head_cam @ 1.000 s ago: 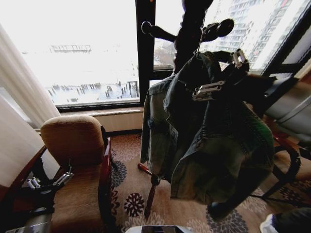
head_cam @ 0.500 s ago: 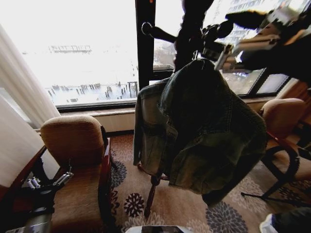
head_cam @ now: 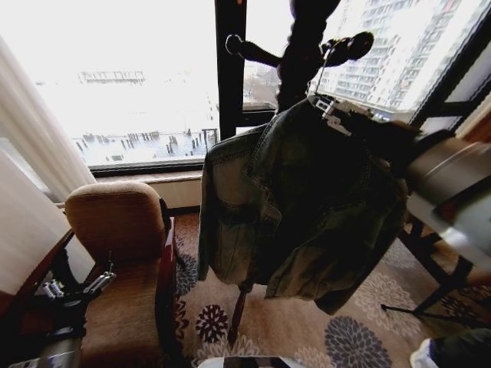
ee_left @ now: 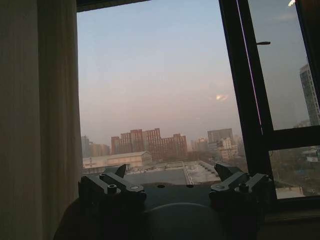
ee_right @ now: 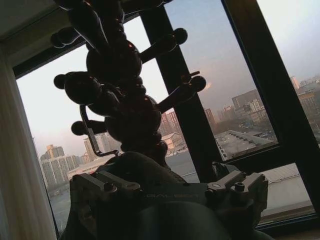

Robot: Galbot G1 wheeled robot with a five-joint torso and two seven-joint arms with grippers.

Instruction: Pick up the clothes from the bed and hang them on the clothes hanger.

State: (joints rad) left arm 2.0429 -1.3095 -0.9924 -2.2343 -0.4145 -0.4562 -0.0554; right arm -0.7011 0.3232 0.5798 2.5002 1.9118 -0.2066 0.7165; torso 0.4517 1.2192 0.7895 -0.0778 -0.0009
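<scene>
1. We see the denim jacket hanging in front of the window, draped from its collar, with its sleeves and hem hanging free above the patterned carpet.
2. The jacket sits on the clothes hanger, whose silver hook rises from the collar to a peg of the dark coat stand; in the right wrist view the hook curls over a knobbed peg of that stand.
3. Our right end effector is at the jacket's collar and right shoulder, just under the hook. In the right wrist view the right end effector shows its two fingers spread apart, with dark cloth bulging between them; they do not pinch it.
4. Our left end effector rests low beside the tan armchair, well apart from the jacket. In the left wrist view the left end effector is released, its fingers wide apart and holding nothing, facing the window.
</scene>
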